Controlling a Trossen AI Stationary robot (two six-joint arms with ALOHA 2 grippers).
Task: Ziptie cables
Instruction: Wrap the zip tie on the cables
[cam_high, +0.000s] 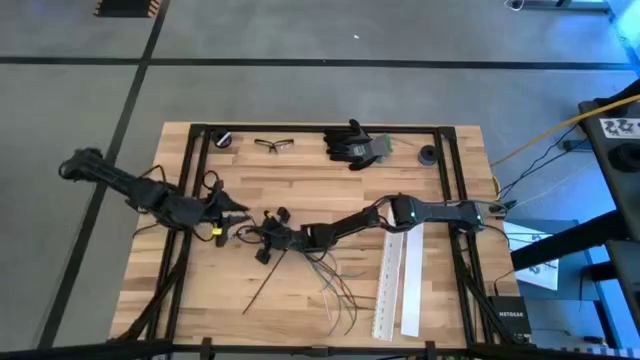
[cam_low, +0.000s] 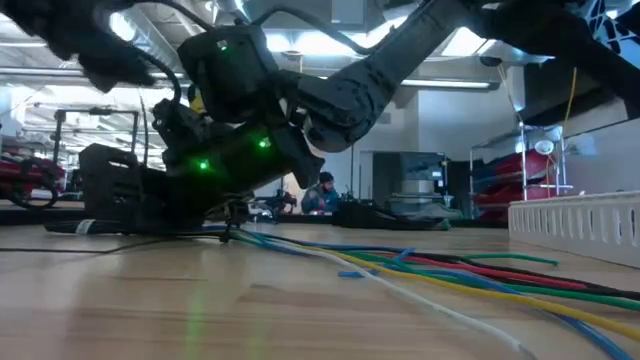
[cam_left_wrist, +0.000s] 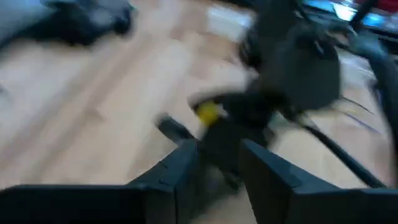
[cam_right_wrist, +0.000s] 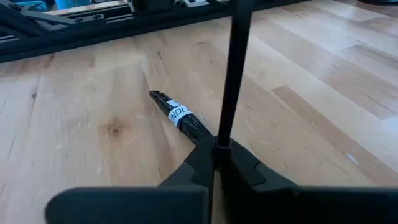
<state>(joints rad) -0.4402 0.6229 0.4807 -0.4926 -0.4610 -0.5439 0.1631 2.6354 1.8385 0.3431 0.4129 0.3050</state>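
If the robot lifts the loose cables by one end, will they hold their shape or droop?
Probably droop: the cables lie in loose curves, fanned across the table, so they look thin and floppy. They seem light and could slide or tangle if pushed. The right pincer is shut on a straight thin black strip, which stretches out low over the table.

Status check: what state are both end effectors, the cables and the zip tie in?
Right end effector: shut on black zip tie, low over table.
Black zip tie: stretched out nearly flat, pinched at one end.
Cables: loose, fanned out on table, untied.
Left end effector: raised above the table, near the right one.
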